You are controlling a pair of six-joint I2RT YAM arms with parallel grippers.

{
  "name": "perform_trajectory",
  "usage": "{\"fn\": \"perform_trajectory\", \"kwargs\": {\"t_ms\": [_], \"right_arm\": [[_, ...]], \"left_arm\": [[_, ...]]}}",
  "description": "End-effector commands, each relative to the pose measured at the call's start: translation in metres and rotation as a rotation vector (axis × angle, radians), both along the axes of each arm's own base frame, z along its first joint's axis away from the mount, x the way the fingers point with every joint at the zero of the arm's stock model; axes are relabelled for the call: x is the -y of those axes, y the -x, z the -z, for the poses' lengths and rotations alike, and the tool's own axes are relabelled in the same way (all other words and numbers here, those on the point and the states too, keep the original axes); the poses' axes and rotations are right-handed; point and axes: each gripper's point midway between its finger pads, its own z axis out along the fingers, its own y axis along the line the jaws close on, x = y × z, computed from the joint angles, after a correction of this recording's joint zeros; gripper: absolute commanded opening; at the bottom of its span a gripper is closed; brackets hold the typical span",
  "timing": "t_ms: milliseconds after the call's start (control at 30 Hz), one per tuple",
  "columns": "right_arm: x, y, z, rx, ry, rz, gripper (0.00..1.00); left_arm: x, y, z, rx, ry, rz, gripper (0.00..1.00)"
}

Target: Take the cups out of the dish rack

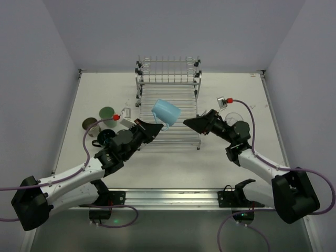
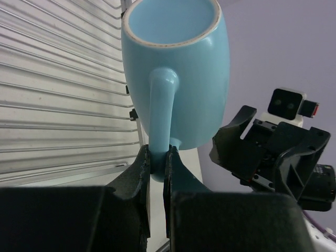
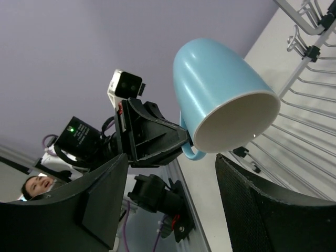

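A light blue mug [image 1: 166, 111] is held tilted above the slats of the dish rack [image 1: 169, 79], its handle pinched by the left gripper [image 1: 159, 126], seemingly for handing over, while the right gripper [image 1: 187, 123] is seen spread wide just beside it.

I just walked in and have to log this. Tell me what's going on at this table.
The left gripper is shut on the handle of a light blue ceramic mug, holding it tilted above the chrome wire dish rack. The right gripper is open and points at the mug from the other side without touching it. A pale green cup, a beige metallic cup and a dark mug stand on the white table, left of the rack.
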Motion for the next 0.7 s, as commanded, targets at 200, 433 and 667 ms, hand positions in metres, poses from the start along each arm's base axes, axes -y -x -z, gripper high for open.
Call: {"fn": "perform_trajectory", "kwargs": {"t_ms": [200,433,667], "right_arm": [[-0.001,0.020,-0.033,0.192,-0.154,-0.064,0.69],[-0.010,0.017,-0.034,0.203,-0.167,-0.102,0.68],[-0.028,0.013,-0.038,0.244,-0.130,-0.124,0.67]], "left_arm": [[0.001,0.011,-0.075,0.131,0.345,0.036,0.00],[0.006,0.012,-0.075,0.122,0.372,0.061,0.00],[0.008,0.013,-0.070,0.106,0.375,0.069,0.00]]}}
